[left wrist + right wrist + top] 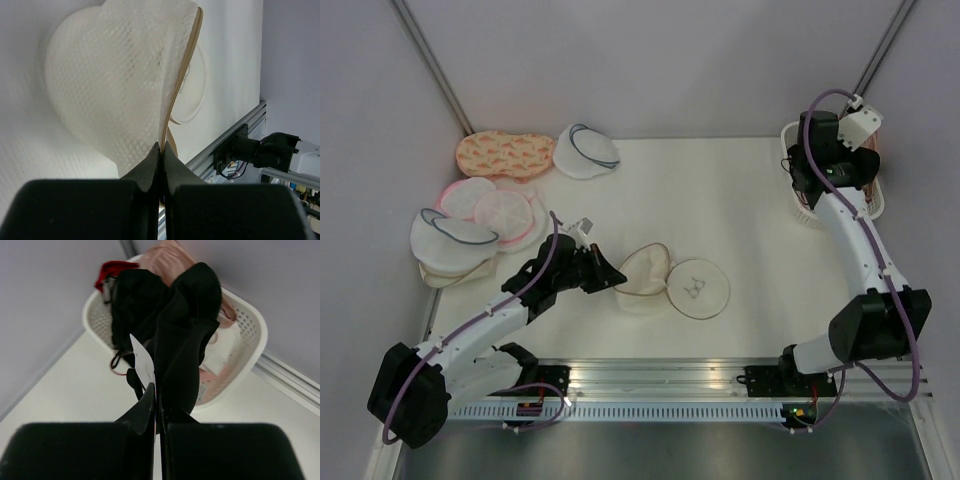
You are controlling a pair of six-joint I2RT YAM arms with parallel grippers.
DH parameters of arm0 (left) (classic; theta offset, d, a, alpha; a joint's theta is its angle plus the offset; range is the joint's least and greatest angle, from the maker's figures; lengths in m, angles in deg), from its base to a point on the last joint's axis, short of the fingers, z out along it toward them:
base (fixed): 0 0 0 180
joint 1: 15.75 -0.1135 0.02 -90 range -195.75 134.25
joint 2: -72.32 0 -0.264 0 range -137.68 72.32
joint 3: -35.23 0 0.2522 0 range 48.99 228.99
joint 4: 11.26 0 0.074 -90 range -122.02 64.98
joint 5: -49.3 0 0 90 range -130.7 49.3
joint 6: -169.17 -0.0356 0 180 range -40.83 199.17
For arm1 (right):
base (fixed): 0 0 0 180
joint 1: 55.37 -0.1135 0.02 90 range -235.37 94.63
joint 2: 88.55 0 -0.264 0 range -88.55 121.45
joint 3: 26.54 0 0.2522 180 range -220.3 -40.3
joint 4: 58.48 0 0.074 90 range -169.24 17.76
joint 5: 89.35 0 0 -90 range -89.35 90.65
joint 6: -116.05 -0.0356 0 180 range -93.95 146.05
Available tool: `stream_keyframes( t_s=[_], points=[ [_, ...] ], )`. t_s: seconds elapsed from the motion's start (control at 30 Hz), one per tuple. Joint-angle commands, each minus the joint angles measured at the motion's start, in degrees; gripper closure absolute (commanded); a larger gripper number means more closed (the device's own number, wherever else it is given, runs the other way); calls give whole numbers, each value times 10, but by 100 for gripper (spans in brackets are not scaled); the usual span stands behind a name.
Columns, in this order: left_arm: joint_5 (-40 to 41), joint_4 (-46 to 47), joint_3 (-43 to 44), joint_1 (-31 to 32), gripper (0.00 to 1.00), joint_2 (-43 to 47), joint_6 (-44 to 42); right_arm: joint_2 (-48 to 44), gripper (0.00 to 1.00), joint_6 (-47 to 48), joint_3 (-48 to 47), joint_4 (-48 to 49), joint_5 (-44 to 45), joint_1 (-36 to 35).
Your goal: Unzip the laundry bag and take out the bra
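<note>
The bra (190, 315) hangs over a basket (252, 332) (pink, red garments (167, 257) crowd it).

The bag (115, 85) pinched in the matt black left gripper (161, 150) is white honeycomb mesh cloth, its rim tan woven tape. Under it the table (22, 150) is white, matt, finely grained. The right gripper (157, 397) clamps the bra (185, 335), matt black cloth; beyond lies a white perforated plastic basket (246, 335).
</note>
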Motion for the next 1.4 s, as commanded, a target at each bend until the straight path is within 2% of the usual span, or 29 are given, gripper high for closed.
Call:
stream_keyframes(
  t_s=[0.0, 0.23, 0.37, 0.63, 0.87, 1.0, 1.03, 1.07, 1.13, 1.17, 1.27, 1.37],
  points=[
    [2, -15, -1, -2, 98, 29, 10, 49, 100, -31, -38, -16, -27, 44],
    [7, -40, 10, -2, 98, 43, 5, 184, 100, -32, -114, -9, -40, 116],
    [14, -62, 19, -2, 98, 57, 2, 260, 100, -29, -174, -16, -34, 132],
    [44, -128, 56, -4, 98, 83, -13, 418, 100, -24, -336, -56, -79, 145],
    [51, -145, 63, -5, 98, 92, -10, 498, 100, -10, -392, -62, -99, 145],
    [51, -148, 63, -5, 98, 97, -6, 503, 98, -5, -391, -58, -127, 145],
    [51, -147, 62, -5, 98, 99, -6, 499, 90, -2, -390, -56, -141, 146],
    [51, -148, 59, -5, 98, 99, -5, 482, 60, -1, -381, -59, -157, 145],
    [52, -148, 57, -5, 98, 99, -6, 450, 38, -5, -356, -49, -172, 145],
    [56, -147, 56, -5, 98, 99, -6, 411, 24, -6, -327, -39, -181, 145],
    [59, -147, 55, -5, 98, 97, -7, 349, 14, -7, -300, -58, -185, 131],
    [59, -143, 55, -5, 98, 94, -8, 291, 11, -3, -262, -61, -183, 115]
  ],
)
